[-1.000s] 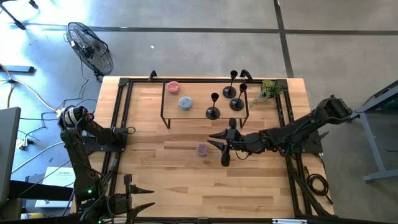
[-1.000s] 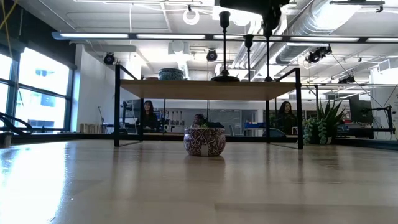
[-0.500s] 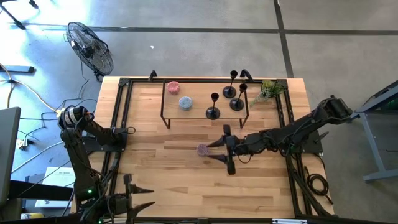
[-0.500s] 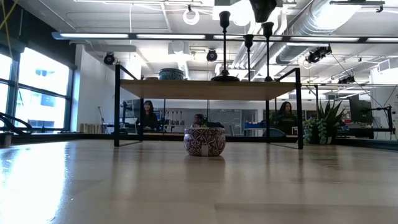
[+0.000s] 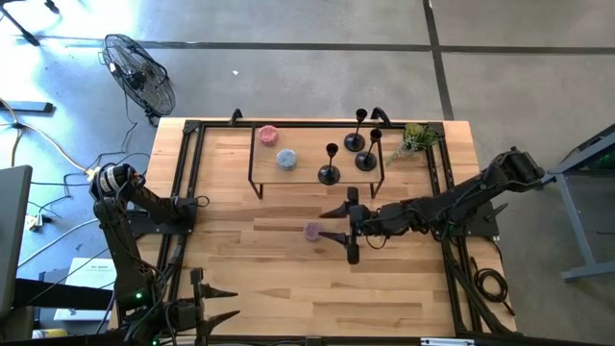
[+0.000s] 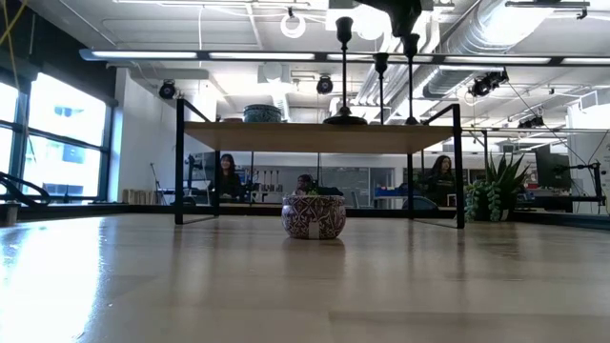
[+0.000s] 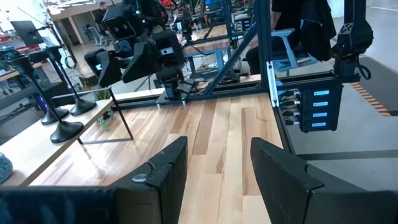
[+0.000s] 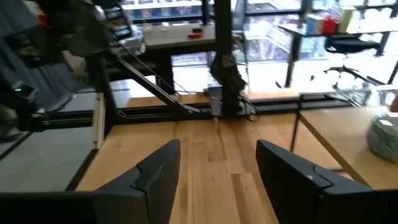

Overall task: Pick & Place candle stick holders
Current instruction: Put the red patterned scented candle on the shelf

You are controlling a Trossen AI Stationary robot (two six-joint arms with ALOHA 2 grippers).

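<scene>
Since a moment ago the right gripper (image 5: 338, 223) has swung a little across the middle of the bench (image 5: 240, 288), from just below the shelf toward the small patterned pot (image 5: 312, 231) and slightly back, and its fingers have parted; in its own wrist view they stand spread with nothing between them. It now hangs just to the right of the pot in the high view, centre of the frame.

All three candle stick holders (image 5: 330, 175) stand upright on the raised shelf (image 5: 307, 159) in the upper middle of the frame: one near the shelf's lower edge, one (image 5: 356, 141) toward the upper edge, one (image 5: 366, 160) at the right end. The low view shows their stems rising side by side above the shelf top. To my eye the placing looks done or nearly so, with no holder left down on the bench.

The nearest holder sits above and just left of the right gripper in the high view, near but apart.

The left gripper (image 7: 214, 171) waits at the left edge of the bench, fingers spread and empty.
</scene>
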